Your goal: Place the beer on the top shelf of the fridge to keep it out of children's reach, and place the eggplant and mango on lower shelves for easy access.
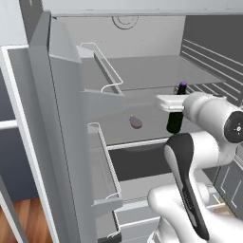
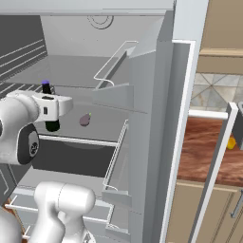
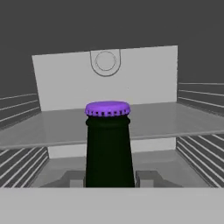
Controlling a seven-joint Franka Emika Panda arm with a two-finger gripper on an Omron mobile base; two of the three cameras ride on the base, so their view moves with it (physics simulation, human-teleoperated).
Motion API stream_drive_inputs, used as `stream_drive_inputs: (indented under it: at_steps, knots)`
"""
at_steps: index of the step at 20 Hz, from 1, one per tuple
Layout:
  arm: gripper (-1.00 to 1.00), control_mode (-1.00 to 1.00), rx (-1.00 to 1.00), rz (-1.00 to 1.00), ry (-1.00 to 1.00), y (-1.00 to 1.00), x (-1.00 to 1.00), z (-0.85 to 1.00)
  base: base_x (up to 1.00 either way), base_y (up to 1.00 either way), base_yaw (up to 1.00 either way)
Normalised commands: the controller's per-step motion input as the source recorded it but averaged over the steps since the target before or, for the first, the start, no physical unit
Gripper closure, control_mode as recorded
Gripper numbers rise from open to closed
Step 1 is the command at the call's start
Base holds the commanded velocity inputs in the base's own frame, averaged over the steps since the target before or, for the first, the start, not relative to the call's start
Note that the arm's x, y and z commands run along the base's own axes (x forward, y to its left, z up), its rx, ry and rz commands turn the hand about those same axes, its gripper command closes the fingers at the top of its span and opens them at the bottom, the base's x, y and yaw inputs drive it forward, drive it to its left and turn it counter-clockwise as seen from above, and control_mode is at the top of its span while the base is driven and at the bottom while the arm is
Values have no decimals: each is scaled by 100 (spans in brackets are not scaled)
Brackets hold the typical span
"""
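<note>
Fridge (image 1: 57, 95) open, door bins (image 1: 102, 161) swung out at the left edge of the opening. Top shelf (image 1: 142, 71) bare across its width, front edge just below and behind the purple cap. Eggplant (image 1: 135, 122) alone near the middle of the lower shelf (image 1: 118, 128), well back from its white front rim. Hand (image 1: 174, 105) closed on the beer (image 1: 174, 121), gripping its neck, bottle upright in the opening, mostly between the two shelves' front edges.
</note>
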Motion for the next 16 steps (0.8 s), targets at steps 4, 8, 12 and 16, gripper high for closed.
stream_drive_inputs:
  at_steps: [4,8,12,16]
  knots:
    - [100,-100,0,-7,-12,1,1,75,0,0,0]
    - [100,-100,0,-6,-7,1,11,81,0,0,0]
    - [100,-100,-2,-8,-2,0,18,62,0,0,0]
    - [100,-100,-1,-9,0,0,27,19,0,0,0]
